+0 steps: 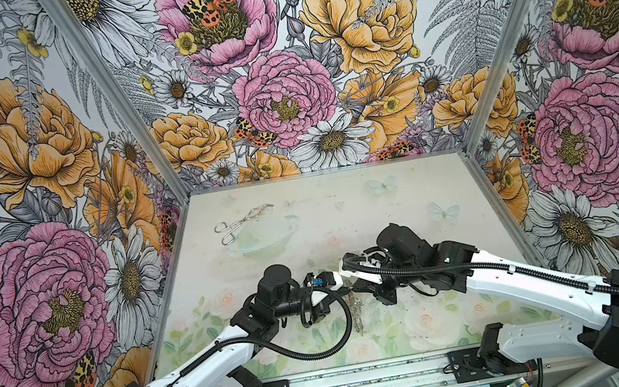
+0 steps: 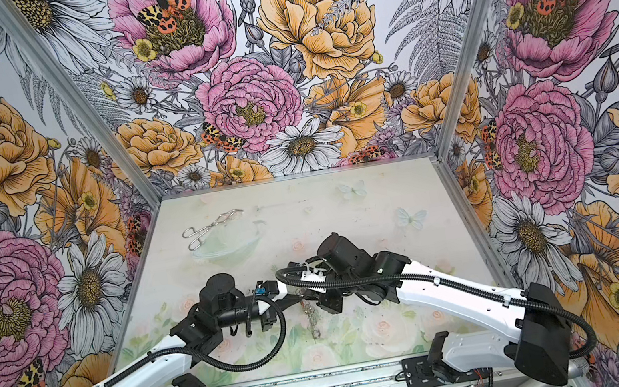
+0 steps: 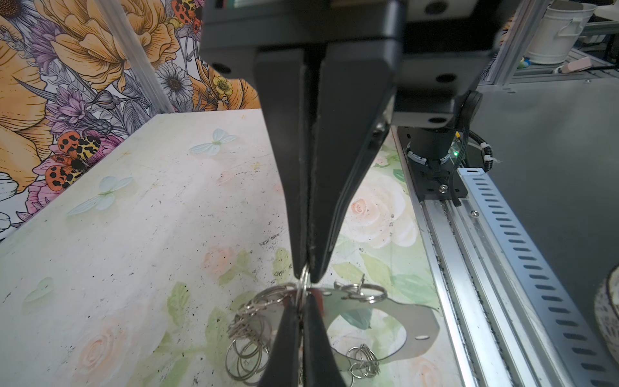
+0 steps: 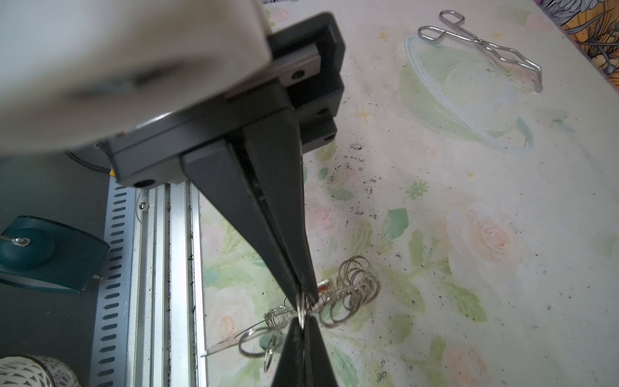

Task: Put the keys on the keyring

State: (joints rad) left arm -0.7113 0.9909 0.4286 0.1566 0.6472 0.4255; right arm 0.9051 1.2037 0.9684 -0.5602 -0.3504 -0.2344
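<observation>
The keyring (image 3: 415, 321), a flat grey hoop fringed with silver rings, hangs edge-on over the table's middle in both top views (image 1: 357, 313) (image 2: 313, 322). My left gripper (image 3: 303, 296) (image 1: 343, 289) and right gripper (image 4: 303, 323) (image 1: 361, 288) meet tip to tip at its upper rim. Both are shut on the same small silver ring (image 3: 304, 276) (image 4: 302, 310). A bit of red tag (image 4: 323, 287) shows right behind the fingertips; of the keys themselves I can make out nothing. A cluster of loose rings (image 4: 355, 284) dangles beside the grip.
Silver scissor-shaped tongs (image 1: 243, 222) (image 4: 482, 47) lie at the table's back left. An aluminium rail (image 3: 469, 268) runs along the front edge, with a teal object (image 4: 40, 254) below it. Flowered walls close in three sides.
</observation>
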